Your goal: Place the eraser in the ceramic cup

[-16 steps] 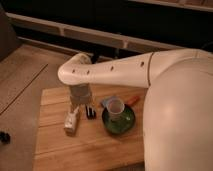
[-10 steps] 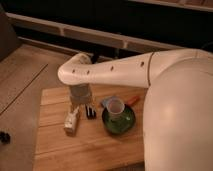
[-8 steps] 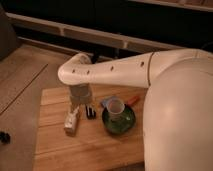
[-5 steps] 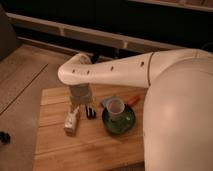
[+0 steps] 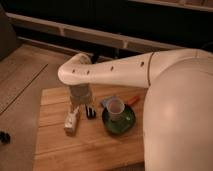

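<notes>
- Claw (image 5: 81, 100): a grey block hanging straight down from the bent end of the white arm (image 5: 115, 71), well above the far-left part of the wooden worktop (image 5: 75, 150). Its lower end is well clear of the board. Whether it is wide, narrow or clamped on anything cannot be told.
- Eraser (image 5: 90, 111): a small dark bar lying on the worktop below the claw, at its lower right edge as pictured, slightly nearer the viewer. Whether it touches the claw cannot be told.
- Ceramic cup (image 5: 116, 106): pale, tapered and upright with its mouth upward, to the picture-right of the claw with the eraser between the two. It is apart from the claw. The cup stands inside the bowl.
- Green bowl (image 5: 120, 127): dark and round, to the right of the claw and nearer the viewer.
- Pale bottle (image 5: 71, 121): lies on its side below the claw as pictured, a little to its left and near the eraser.
- Orange object (image 5: 132, 100): small and partly hidden, beyond the cup on the side away from the claw.
- Robot body (image 5: 180, 115): large and white, filling the right side, well apart from the claw.
</notes>
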`<state>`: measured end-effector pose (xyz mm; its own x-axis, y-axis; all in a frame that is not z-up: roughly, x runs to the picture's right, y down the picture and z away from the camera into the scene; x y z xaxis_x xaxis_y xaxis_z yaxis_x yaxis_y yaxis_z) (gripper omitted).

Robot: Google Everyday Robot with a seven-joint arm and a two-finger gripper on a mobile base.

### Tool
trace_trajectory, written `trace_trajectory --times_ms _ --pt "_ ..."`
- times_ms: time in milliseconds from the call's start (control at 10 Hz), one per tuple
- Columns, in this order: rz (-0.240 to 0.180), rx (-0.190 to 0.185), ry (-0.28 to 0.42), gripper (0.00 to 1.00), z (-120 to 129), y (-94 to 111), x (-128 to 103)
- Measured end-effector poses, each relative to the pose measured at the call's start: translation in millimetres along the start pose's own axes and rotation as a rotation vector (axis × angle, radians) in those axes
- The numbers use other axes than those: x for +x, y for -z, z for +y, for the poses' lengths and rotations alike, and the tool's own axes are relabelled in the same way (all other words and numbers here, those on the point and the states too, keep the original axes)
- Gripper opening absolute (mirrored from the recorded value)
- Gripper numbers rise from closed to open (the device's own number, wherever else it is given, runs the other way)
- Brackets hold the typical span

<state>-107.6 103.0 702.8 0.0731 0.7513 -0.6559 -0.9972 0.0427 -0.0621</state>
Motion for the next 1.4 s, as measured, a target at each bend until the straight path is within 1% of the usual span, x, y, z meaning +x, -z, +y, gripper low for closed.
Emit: trace_trajectory --times_ms 300,400,500,600,700,800,1000,1100,1400 --pt "-0.002 0.002 0.001 0.65 -0.1 0.0 -0.3" --pt "-0.011 0.007 0.007 0.65 -0.6 1.5 -1.8" --pt "-0.042 0.022 0.024 0.65 -2.1 7.7 -8.6" --pt "-0.107 0.052 0.071 0.65 -4.3 22.5 -24.5" --pt "-0.182 0.081 0.125 0.65 -4.2 42.0 -43.8" --pt "-0.279 0.113 0.209 0.65 2.1 70.6 -68.7" --pt "-0.418 0.136 0.333 0.65 25.4 113.1 -102.3" --pt "-0.442 0.146 0.353 0.65 27.7 121.3 -108.2" --pt "-0.445 0.147 0.351 0.65 24.7 121.3 -109.0"
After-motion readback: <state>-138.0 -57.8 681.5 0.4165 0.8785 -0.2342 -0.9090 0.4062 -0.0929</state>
